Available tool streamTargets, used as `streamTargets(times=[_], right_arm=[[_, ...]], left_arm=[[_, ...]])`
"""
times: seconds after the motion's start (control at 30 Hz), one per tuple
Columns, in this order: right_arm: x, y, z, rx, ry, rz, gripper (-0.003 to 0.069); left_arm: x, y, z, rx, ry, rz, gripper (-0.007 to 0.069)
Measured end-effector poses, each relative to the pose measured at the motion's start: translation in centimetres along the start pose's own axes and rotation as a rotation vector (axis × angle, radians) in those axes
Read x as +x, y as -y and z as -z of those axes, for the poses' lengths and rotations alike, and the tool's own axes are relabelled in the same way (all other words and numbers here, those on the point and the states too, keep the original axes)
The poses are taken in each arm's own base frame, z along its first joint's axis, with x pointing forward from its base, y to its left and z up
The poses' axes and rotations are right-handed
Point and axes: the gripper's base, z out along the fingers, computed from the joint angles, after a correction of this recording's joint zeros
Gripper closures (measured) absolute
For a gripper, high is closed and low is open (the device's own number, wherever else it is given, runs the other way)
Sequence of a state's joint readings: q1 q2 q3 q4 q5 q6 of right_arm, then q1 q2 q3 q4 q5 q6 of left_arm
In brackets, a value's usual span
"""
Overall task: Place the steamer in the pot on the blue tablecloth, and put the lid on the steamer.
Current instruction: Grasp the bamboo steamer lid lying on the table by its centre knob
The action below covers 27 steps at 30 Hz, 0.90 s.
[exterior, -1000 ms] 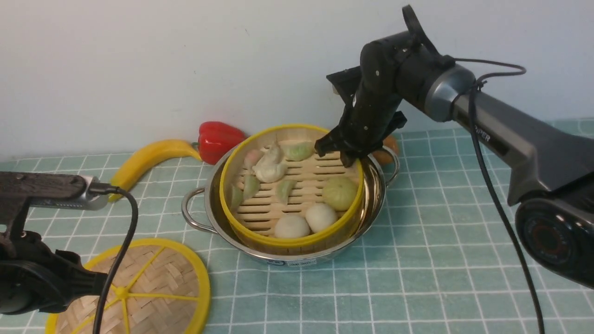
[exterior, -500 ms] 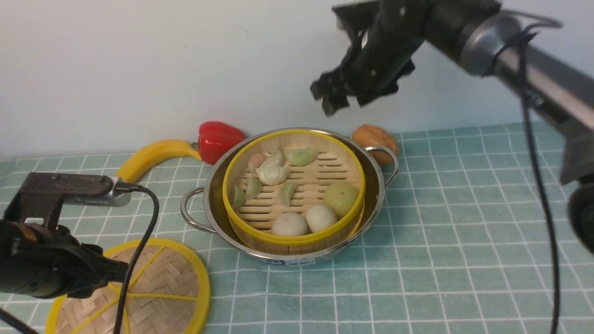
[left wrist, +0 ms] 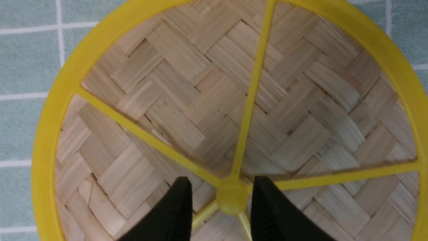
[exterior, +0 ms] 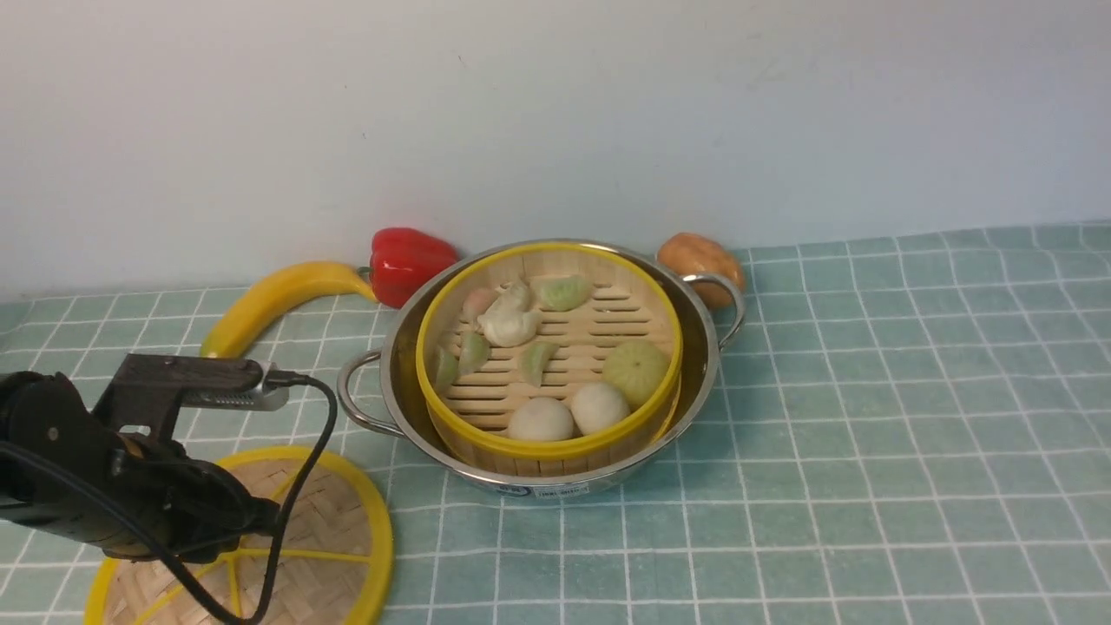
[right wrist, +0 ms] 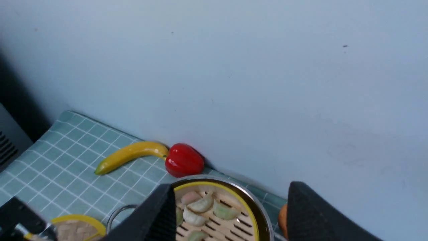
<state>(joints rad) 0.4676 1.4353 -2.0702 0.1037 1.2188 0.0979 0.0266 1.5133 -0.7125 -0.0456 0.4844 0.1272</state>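
The steamer, a yellow-rimmed bamboo basket holding dumplings and buns, sits inside the pot on the blue tablecloth. It also shows in the right wrist view. The lid lies flat on the cloth at the near left, partly under my left arm. In the left wrist view my left gripper is open just above the lid, one finger on each side of the centre knob. My right gripper is open and empty, high above the pot and out of the front view.
A yellow banana, a red pepper and a brown potato-like thing lie behind the pot against the white wall. The pot's looped handles stick out left and right.
My right gripper let go of the steamer, rose and left the front view; the steamer settled level in the pot. My left arm moved right, over the lid.
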Motion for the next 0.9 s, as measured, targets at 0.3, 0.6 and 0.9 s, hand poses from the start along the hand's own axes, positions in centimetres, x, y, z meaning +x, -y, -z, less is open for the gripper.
streamTargets(times=[0.3,0.6,0.9], right_arm=[[8.2,0.8,4.5,0.027,-0.167,-0.016,0.0303],[12.8,1.3,6.1,0.041,-0.219,-0.06,0.0367],[13.6,1.5,6.0,0.05,-0.255,-0.071,0.0412]], left_arm=[[0.1,0.0,-1.4,0.003,-0.037,0.003,0.0382],[-1.6,-0.4,0.8,-0.018,-0.142,0.039,0.051],[-8.4,-0.8,11.0,-0.125,0.08,-0.025,0.051]])
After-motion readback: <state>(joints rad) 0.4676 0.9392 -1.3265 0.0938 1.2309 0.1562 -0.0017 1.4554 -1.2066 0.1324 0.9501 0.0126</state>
